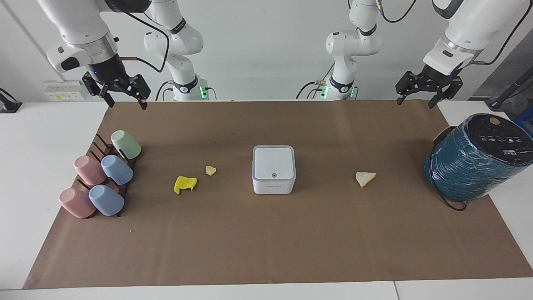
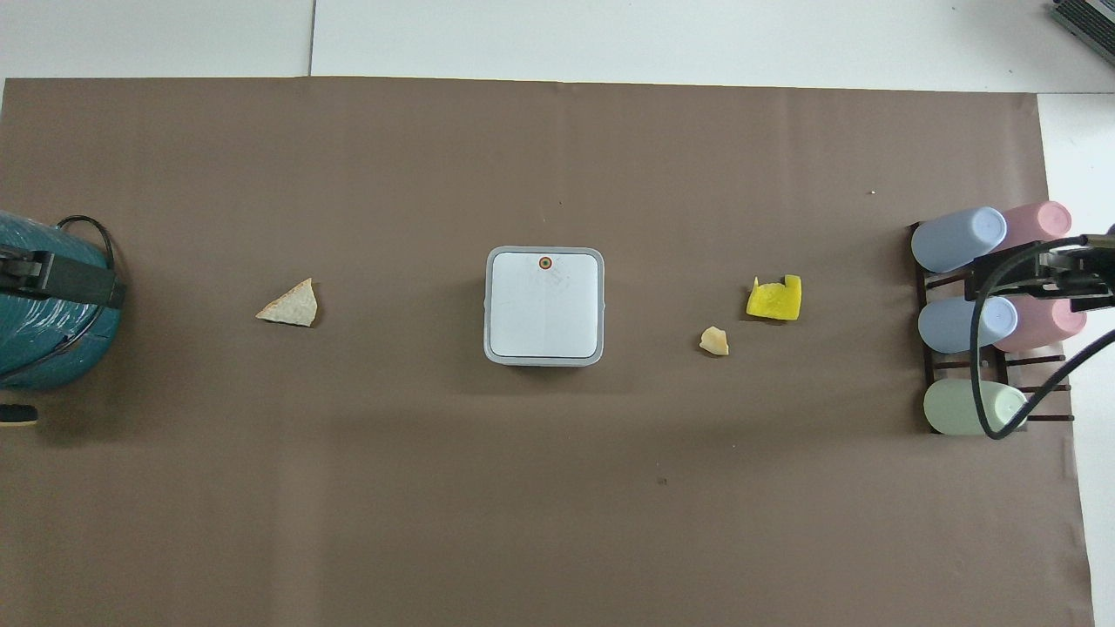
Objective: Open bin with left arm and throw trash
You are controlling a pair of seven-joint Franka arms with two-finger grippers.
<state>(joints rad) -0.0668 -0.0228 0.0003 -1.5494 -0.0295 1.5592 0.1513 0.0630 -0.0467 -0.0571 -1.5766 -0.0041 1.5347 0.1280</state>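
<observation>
1. Nothing of the task is done: the bin point(image 1: 274, 169) sits shut in the middle of the table, and all 3 scraps of trash lie on the brown paper point(image 1: 266, 250) outside it.
2. What is left, as I judge it: the left arm must lift the lid, and then each scrap must go in.
3. The bin is a small white square box with rounded corners. Its grey-rimmed lid point(image 2: 544, 303) lies flat and closed, with a small orange-ringed dot point(image 2: 545, 262) near the edge farther from the robots.
4. The yellow piece point(image 1: 184, 184) and the pale chunk point(image 1: 210, 170) lie close together beside the bin, toward the right arm's end of the table. The bread slice point(image 1: 365, 178) lies alone beside the bin, toward the left arm's end.
5. The left gripper point(image 1: 417, 99) hangs high above the teal cylinder point(image 1: 474, 156), at the left arm's end of the table. Its jaws are spread and hold nothing.
6. The right gripper point(image 1: 126, 102) waits high above the cups point(image 1: 100, 177), at the right arm's end. Its jaws look spread and empty too, though from this angle that is less certain.
</observation>
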